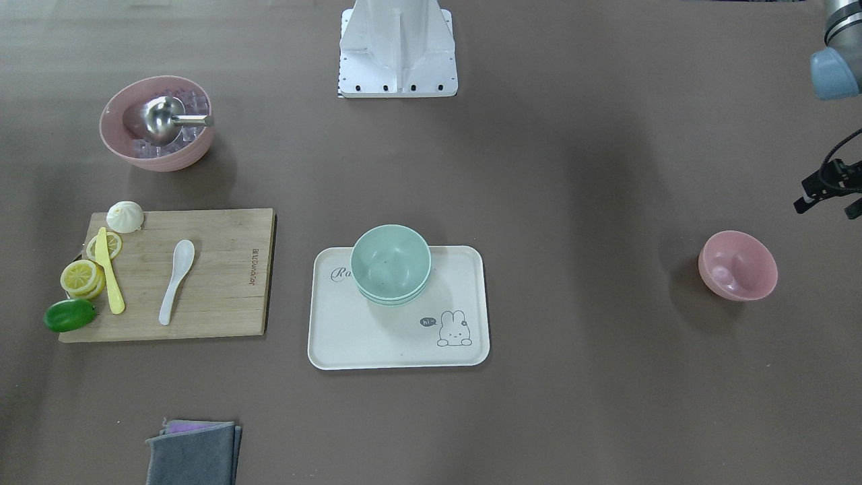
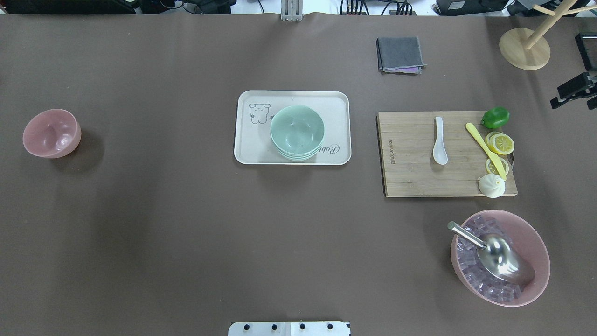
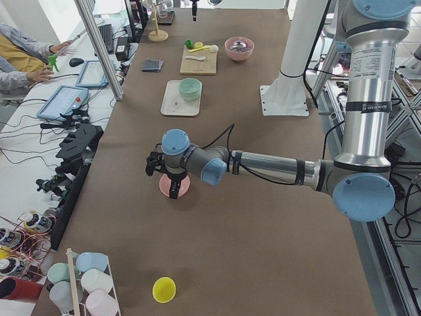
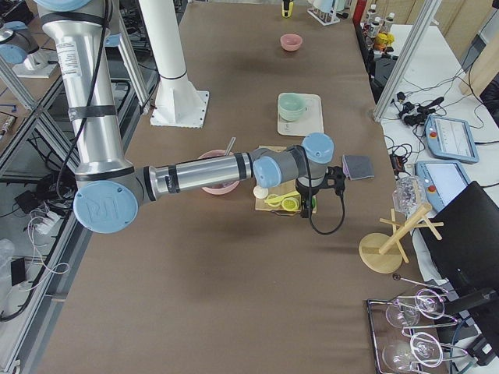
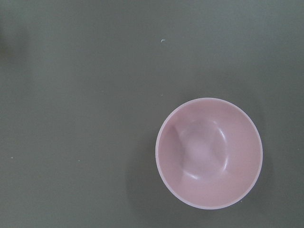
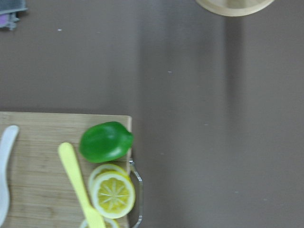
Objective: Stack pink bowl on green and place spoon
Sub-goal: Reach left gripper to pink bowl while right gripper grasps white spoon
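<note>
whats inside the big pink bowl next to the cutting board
The big pink bowl holds clear ice cubes with a metal scoop on top. The bowl's bottom, under cubes and scoop, is covered.

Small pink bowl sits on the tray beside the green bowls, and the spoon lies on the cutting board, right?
No. The small pink bowl is not on the tray; it stands alone on the table, to the robot's left, as the overhead view shows. The green bowls are on the tray and the spoon lies on the cutting board.

Brown-covered table (image 2: 186,224), cluttered side benches (image 3: 39,151)
</note>
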`<state>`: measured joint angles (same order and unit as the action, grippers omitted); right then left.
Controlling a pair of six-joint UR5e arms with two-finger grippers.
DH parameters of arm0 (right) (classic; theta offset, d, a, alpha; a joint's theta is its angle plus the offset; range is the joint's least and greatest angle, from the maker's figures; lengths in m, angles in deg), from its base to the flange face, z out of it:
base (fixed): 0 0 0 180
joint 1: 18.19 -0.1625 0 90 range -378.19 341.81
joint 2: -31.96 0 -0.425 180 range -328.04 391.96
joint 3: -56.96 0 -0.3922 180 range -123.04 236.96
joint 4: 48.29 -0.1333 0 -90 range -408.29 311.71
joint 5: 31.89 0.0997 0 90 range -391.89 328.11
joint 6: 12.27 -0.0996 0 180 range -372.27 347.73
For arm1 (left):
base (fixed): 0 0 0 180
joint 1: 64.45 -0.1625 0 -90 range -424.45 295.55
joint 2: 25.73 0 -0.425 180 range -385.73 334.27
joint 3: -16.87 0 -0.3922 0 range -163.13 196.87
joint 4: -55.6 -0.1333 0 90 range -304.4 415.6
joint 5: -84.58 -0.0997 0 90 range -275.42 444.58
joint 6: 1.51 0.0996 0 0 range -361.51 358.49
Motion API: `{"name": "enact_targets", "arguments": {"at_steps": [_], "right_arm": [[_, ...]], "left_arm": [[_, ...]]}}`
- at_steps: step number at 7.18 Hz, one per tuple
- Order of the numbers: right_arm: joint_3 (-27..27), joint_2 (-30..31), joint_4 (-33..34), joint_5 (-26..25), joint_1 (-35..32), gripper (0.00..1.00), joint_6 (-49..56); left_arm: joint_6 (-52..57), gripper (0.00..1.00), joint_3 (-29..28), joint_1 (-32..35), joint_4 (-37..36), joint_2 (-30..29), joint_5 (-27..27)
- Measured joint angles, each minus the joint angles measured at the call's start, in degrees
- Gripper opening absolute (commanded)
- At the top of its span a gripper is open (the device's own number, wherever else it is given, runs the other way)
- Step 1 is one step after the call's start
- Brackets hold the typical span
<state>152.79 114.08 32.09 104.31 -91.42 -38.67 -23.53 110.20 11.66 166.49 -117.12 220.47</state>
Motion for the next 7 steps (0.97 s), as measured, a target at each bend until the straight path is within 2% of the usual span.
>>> {"name": "enact_targets", "arguments": {"at_steps": [2,4,7], "right_arm": [[1.78,-1.08,-6.66,-5.50,9.15,1.00,-11.40],[1.63,-3.32,-8.46,-12.75,17.99,1.00,-19.60],[-0.99,-4.73,-8.65,-15.91,23.35,1.00,-25.35]], "left_arm": [[0.10,0.98,-6.44,-0.34,0.33,-4.86,-0.02],[0.13,0.98,-12.34,-1.48,1.15,-8.57,-0.08],[0.06,0.97,-15.54,-3.24,1.33,-11.09,-0.10]]}}
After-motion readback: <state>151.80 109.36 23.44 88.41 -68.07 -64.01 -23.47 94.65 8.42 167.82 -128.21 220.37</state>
